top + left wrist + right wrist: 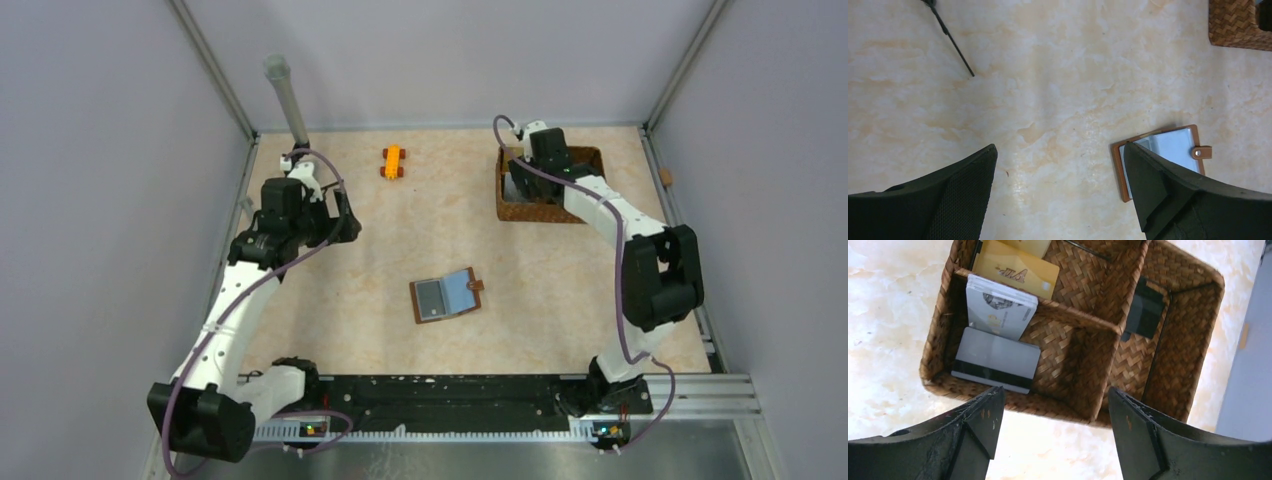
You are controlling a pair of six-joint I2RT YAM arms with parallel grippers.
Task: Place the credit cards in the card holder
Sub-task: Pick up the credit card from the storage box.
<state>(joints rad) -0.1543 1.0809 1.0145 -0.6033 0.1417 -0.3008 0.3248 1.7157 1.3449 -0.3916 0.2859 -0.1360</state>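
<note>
In the overhead view's upper left, the left pincer (pixel 1059 150) hangs spread wide, empty. At centre, the opened brown leather card holder (pixel 446 295) lies flat on the marbled beige worktop (pixel 560 290). At upper right, the right pincer (pixel 1055 390) gapes empty over a brown woven compartmented basket (pixel 1058 410) containing the gold, silver-grey and black credit cards (pixel 995 360).

brown card holder (pixel 446 296) lies open mid-table; credit cards (pixel 996 360) sit in woven basket (pixel 1083 320).
</note>
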